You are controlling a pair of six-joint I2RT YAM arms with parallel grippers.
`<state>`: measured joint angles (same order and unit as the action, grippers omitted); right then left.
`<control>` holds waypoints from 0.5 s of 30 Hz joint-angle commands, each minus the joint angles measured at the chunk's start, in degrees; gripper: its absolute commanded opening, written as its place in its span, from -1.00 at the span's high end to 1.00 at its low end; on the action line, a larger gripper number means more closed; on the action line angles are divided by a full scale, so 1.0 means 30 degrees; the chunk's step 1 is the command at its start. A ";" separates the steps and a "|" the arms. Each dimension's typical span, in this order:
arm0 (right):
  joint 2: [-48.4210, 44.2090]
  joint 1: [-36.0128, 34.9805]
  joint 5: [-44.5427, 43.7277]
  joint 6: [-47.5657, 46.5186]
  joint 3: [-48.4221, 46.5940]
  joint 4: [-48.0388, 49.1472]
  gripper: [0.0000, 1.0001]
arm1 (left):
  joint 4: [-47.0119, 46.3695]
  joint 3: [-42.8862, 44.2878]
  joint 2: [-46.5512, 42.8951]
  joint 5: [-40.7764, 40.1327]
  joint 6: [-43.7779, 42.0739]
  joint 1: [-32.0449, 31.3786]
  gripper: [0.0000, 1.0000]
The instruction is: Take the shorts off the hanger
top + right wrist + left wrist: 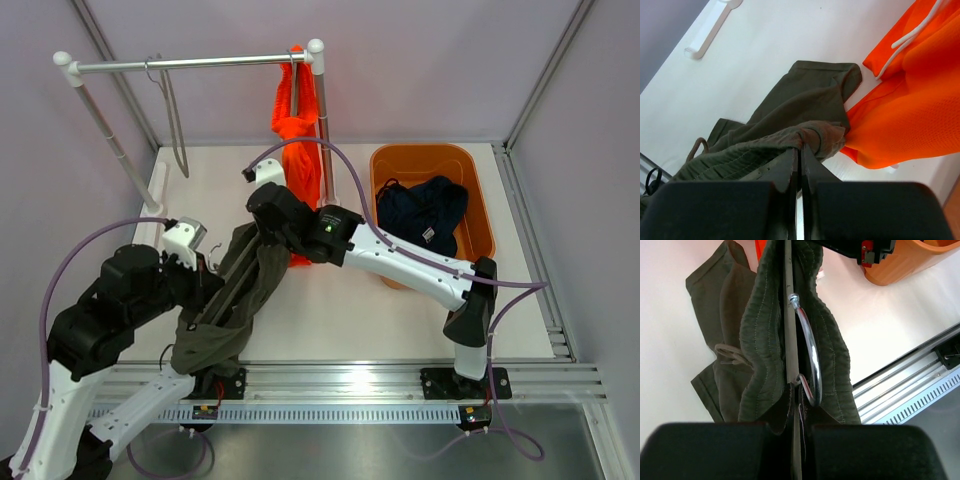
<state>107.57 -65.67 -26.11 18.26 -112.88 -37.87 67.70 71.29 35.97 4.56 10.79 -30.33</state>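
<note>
Black fingers of the left gripper (pixel 796 392) filled the foreground of the left wrist view. They were pressed together on the hanger (pixel 789 315), whose thin grey bar ran up between the folds of the olive-grey shorts (pixel 760 340). Those shorts slumped from the hanger onto the white table (pixel 400 320), between the two arms. The right gripper (pixel 800 147) was closed too, pinching a bunched fold of the same cloth. Behind it the orange shorts (pixel 298 150) hung from the chrome rail (pixel 190 64) of a rack at the far edge, reaching down near the tabletop. To the right, the navy shorts (pixel 430 210) lay heaped in an orange tub (pixel 420 148). Pale lilac walls (pixel 420 60) enclosed the table on three sides, and an aluminium track (pixel 350 382) ran along its near edge.
</note>
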 commanded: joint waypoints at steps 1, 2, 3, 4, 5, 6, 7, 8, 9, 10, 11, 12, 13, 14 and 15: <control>-0.0026 -0.0083 -0.0963 0.0066 -0.0665 -0.0180 1.00 | -0.0595 0.1315 -0.0328 0.0678 -0.0372 -0.0086 1.00; -0.0142 -0.0112 -0.1429 0.0065 -0.0606 -0.0325 1.00 | -0.0421 0.1577 -0.0357 0.0736 -0.0431 -0.0115 1.00; -0.0230 -0.0083 -0.1753 0.0065 -0.0606 -0.0472 1.00 | -0.0274 0.1696 -0.0387 0.0737 -0.0489 -0.0087 1.00; -0.0289 -0.0054 -0.2104 0.0123 -0.0606 -0.0618 1.00 | -0.0156 0.1871 -0.0416 0.0766 -0.0635 -0.0086 1.00; -0.0377 0.0062 -0.2485 0.0182 -0.0519 -0.0852 1.00 | 0.0048 0.2047 -0.0503 0.0737 -0.0723 -0.0086 1.00; -0.0755 0.0151 -0.2547 0.0240 -0.0344 -0.0854 1.00 | 0.0224 0.2454 -0.0591 0.0795 -0.0782 -0.0086 1.00; -0.0962 0.0267 -0.2634 0.0415 -0.0110 -0.0796 1.00 | 0.0342 0.2691 -0.0650 0.0911 -0.0928 -0.0086 1.00; -0.1254 0.0414 -0.2635 0.0533 0.0472 -0.0622 1.00 | 0.0575 0.2925 -0.0738 0.0971 -0.0958 -0.0086 1.00; -0.1808 0.0734 -0.2606 0.0621 0.0797 -0.0533 1.00 | 0.0664 0.3420 -0.0797 0.1000 -0.0988 -0.0086 1.00; -0.2074 0.0853 -0.2577 0.0680 0.1091 -0.0445 1.00 | 0.0752 0.3657 -0.0913 0.1029 -0.1017 -0.0086 1.00; -0.2338 0.1029 -0.2577 0.0796 0.1732 -0.0270 1.00 | 0.0811 0.3892 -0.1001 0.1117 -0.1017 -0.0086 1.00; -0.2805 0.1320 -0.2606 0.0914 0.1999 -0.0239 1.00 | 0.0754 0.4068 -0.1118 0.1176 -0.0988 -0.0086 1.00; -0.3012 0.1410 -0.2577 0.1060 0.2292 -0.0210 1.00 | 0.0695 0.4331 -0.1293 0.1263 -0.0901 -0.0086 1.00; -0.3247 0.1556 -0.2519 0.1119 0.2817 -0.0065 1.00 | 0.0433 0.4421 -0.1411 0.1409 -0.0871 -0.0086 1.00; -0.3626 0.1732 -0.2460 0.1120 0.3083 -0.0005 1.00 | 0.0315 0.4479 -0.1470 0.1411 -0.0813 -0.0086 1.00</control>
<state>101.82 -63.35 -29.10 20.45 -105.84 -38.74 70.06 81.69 33.28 5.58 8.84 -30.33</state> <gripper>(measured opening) 0.027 0.023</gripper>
